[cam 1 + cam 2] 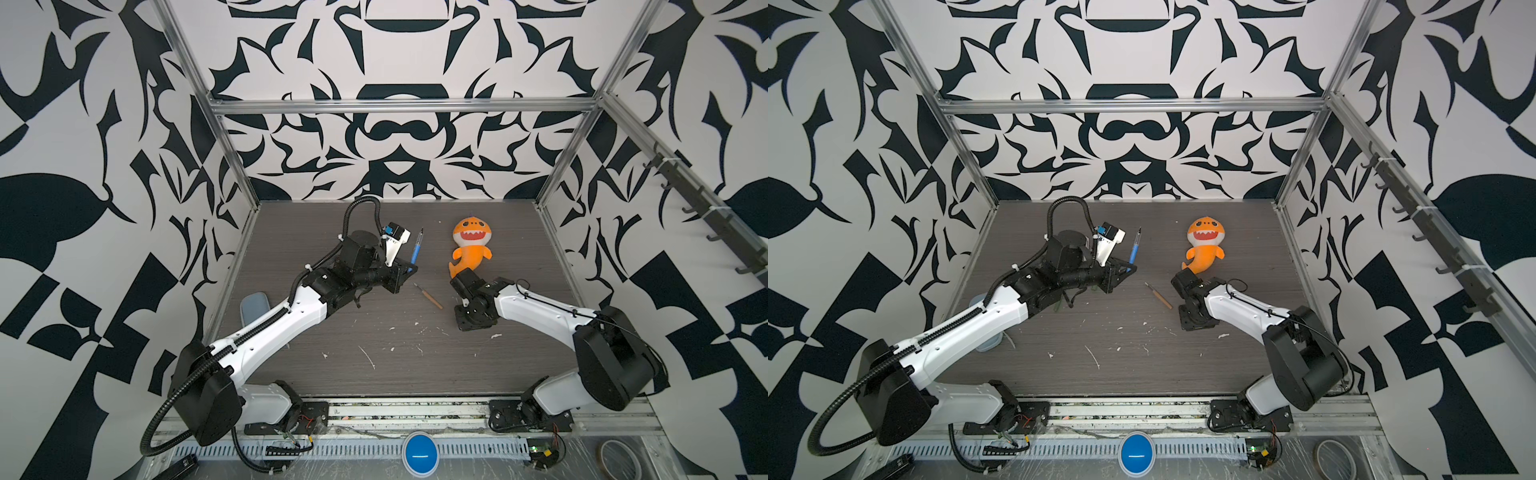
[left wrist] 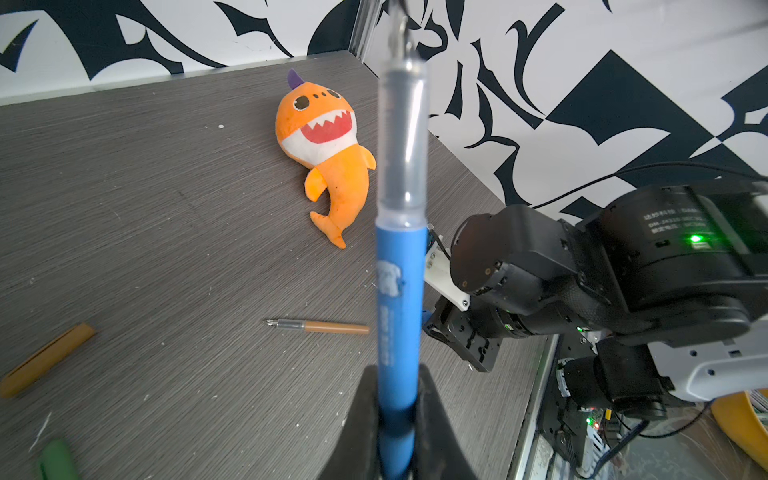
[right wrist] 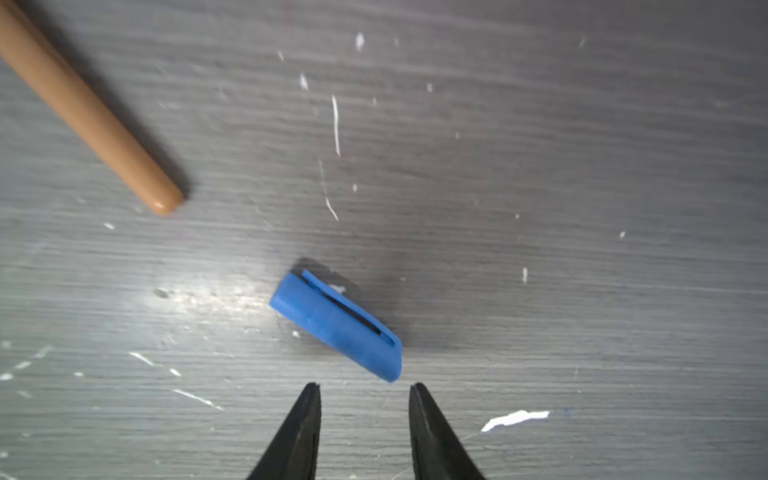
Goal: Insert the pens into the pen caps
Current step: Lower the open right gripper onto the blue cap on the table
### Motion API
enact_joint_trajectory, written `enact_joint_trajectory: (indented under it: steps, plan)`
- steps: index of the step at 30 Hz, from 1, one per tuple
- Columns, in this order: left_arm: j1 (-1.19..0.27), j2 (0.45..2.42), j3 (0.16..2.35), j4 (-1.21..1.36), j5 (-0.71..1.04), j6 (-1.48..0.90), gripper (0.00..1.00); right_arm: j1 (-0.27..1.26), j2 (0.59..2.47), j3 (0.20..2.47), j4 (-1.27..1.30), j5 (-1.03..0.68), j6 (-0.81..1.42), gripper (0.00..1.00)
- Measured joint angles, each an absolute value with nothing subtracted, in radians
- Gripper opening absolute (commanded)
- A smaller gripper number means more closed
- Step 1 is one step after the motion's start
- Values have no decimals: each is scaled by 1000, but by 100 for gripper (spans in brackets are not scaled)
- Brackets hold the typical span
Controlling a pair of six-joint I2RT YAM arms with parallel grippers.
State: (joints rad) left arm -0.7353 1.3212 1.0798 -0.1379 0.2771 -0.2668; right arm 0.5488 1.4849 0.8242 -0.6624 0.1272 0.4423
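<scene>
My left gripper (image 2: 397, 415) is shut on a blue pen (image 2: 400, 299), held above the table with its clear tip section pointing up and away; both top views show this pen (image 1: 415, 253) (image 1: 1133, 249). An orange-brown pen (image 1: 428, 296) (image 2: 324, 327) (image 3: 83, 108) lies on the table between the arms. A blue pen cap (image 3: 336, 324) lies flat on the table just ahead of my right gripper (image 3: 365, 388), which is open, empty and pointing down. A mustard-orange pen cap (image 2: 45, 359) also lies on the table. A green piece (image 2: 56, 461) is cut off at the frame edge.
An orange plush shark (image 1: 469, 249) (image 1: 1204, 249) (image 2: 328, 153) lies at the back right of the table, just beyond my right wrist. A blue-grey bowl (image 1: 253, 307) sits under the left arm. White scraps (image 3: 515, 419) dot the tabletop. Patterned walls enclose three sides.
</scene>
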Motion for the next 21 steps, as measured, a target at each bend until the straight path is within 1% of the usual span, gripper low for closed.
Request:
enact_joint_trajectory:
  steps: [10,21]
  plan:
    - [-735,1321,1079,-138,278,-270,0,479,1493,809,-633,128,451,38]
    - [-735,1321,1079,-138,281,-270,0,450,1589,862,-589,125,449,37]
